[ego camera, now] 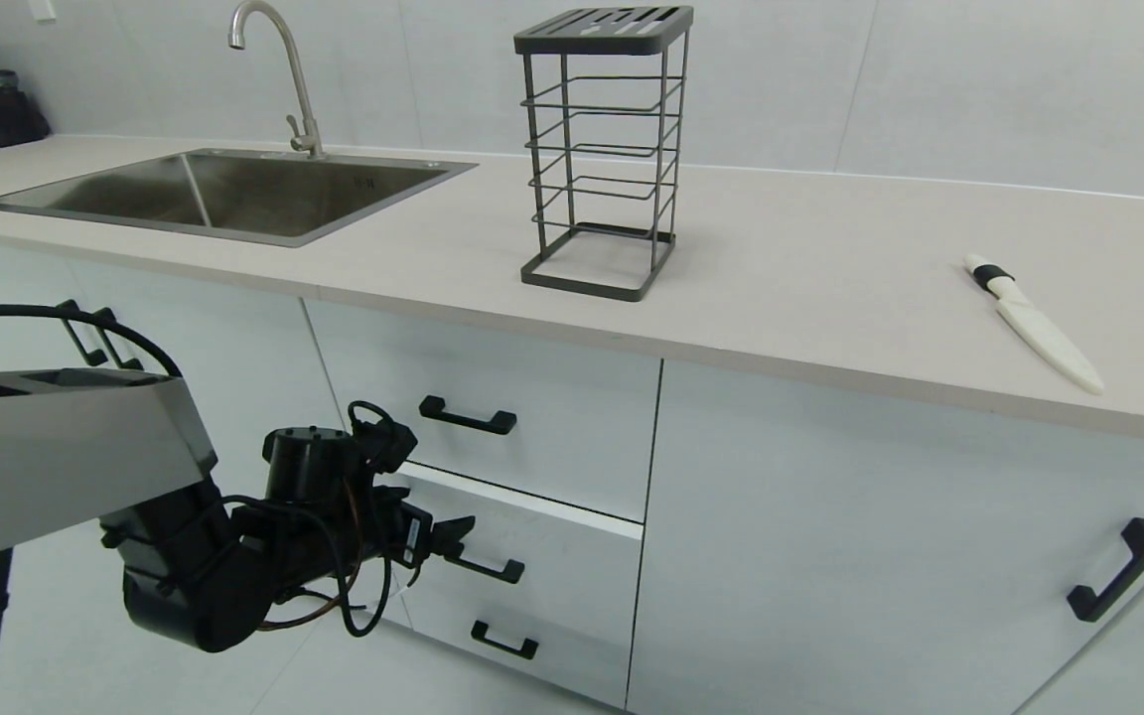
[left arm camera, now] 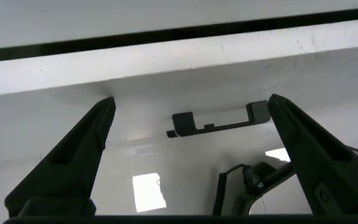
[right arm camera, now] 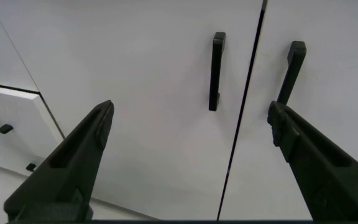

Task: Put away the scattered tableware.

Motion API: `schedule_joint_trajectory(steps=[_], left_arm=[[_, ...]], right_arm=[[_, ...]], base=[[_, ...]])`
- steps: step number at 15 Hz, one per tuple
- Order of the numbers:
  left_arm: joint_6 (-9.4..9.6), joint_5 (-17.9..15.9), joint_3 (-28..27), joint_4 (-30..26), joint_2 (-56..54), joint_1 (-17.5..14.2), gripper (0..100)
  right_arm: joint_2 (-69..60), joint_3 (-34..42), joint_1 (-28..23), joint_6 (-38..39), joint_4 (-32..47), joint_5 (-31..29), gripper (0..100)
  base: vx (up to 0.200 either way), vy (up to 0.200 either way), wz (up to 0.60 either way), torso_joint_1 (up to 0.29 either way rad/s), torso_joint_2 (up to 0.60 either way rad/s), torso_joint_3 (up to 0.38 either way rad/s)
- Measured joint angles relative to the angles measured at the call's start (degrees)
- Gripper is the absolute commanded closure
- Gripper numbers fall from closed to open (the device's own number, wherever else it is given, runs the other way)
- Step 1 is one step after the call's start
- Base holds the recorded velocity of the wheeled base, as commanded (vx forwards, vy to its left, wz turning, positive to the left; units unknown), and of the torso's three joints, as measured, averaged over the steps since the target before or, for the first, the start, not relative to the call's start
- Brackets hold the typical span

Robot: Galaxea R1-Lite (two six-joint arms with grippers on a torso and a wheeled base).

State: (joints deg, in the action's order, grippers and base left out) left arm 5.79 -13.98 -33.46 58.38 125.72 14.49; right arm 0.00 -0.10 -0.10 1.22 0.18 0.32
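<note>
1. We are seeing the left gripper (left arm camera: 191, 101) with its fingers spread wide and holding nothing. In the left wrist view a black drawer handle (left arm camera: 219, 122) is sitting in the gap between them, farther on and touching neither finger.
2. The head view is adding what that close view leaves out. This gripper is hanging low in front of the cabinets under the surface, just beside the handle of the middle drawer (ego camera: 552, 541). The front of that drawer seems to be standing slightly out from the drawer above it.
3. The right wrist view is showing the right gripper (right arm camera: 191, 112), also spread apart and holding nothing. It is facing two white cabinet doors (right arm camera: 166, 155), whose upright black door handles (right arm camera: 216, 71) are flanking the seam between them.
4. Up on the surface (ego camera: 830, 248) we are finding the task's thing, a white knife (ego camera: 1029, 323) with a dark band on its handle. It is lying flat near the front edge on the right.
5. The knife rack (ego camera: 602, 149), a dark wire frame with a slotted top, is standing upright near the middle of the surface. The knife is lying outside it, well apart.
6. The sink (ego camera: 224, 189) is sitting sunk into the surface on the left, with the faucet (ego camera: 279, 70) rising at its rear rim.
</note>
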Motion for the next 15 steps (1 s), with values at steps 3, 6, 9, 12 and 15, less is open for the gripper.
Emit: schedule_joint_trajectory(steps=[3,6,9,12,15], left_arm=[[0.01,0.0,-0.82,0.09,0.62,-0.17,0],[0.0,0.06,-1.27,0.13,0.79,-0.28,0],[0.01,0.3,1.52,1.15,-0.59,-0.22,0],[0.06,0.41,8.98,1.74,-7.5,-0.37,0],[0.15,0.3,18.03,2.0,-19.66,-1.16,0]], right_arm=[[0.0,0.0,0.0,0.01,0.0,0.0,0],[0.0,0.0,0.0,0.09,0.0,0.0,0],[0.0,0.0,0.0,0.04,0.0,0.0,0],[0.0,0.0,0.0,-0.02,0.0,0.0,0],[0.0,0.0,0.0,-0.33,-0.05,0.15,0]], base=[[0.0,0.0,0.0,0.0,0.0,0.0],[0.0,0.0,0.0,0.0,0.0,0.0],[0.0,0.0,0.0,0.0,0.0,0.0],[0.0,0.0,0.0,0.0,0.0,0.0],[0.0,0.0,0.0,0.0,0.0,0.0]])
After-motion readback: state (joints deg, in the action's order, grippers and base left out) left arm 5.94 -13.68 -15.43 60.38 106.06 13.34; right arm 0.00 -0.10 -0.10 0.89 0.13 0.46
